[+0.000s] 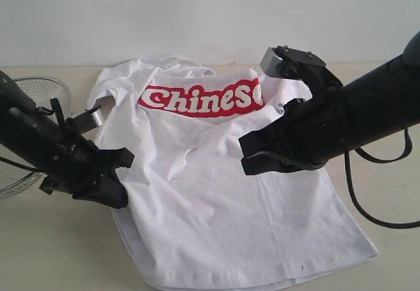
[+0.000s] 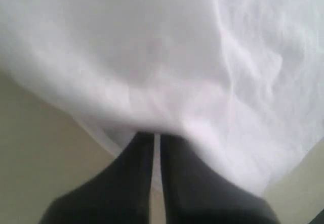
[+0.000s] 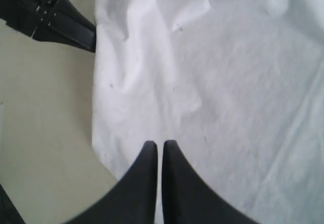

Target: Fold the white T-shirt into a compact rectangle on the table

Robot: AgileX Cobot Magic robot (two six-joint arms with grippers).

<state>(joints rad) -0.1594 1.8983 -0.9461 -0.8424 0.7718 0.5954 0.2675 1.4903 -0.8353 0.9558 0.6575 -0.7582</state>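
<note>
Working on a white short-sleeved cotton T-shirt with red outlined lettering (image 1: pixel 197 199), spread mostly flat on the pale beige wood-grain tabletop (image 1: pixel 46 258), lettering end far, hem end near, and not yet folded by the look of it. Holding the left gripper (image 2: pixel 154 135) at the shirt's left side edge, jaws pressed together, tips buried under a raised fold of cloth. Seemingly nipping that edge, though hard to confirm with the tips hidden. Hovering the right gripper (image 3: pixel 158 145) over the shirt's middle, jaws pressed together too, with nothing visibly between them. Likeliest trouble: carrying the left edge across on so thin a pinch and losing it halfway, leaving a crumpled heap instead of a straight crease. Also possible: catching only the top layer, parting front from back and skewing the fold. Risk, too, of dragging the whole garment sideways by pulling from one side alone with no hold on the right — easy enough with limp cotton on a smooth top. Worth guarding against as well: dipping the closed right fingers too low and bunching the rumpled cloth beneath, or knocking the round wire-mesh basket (image 1: pixel 36 100) near the left arm on a wide swing.
</note>
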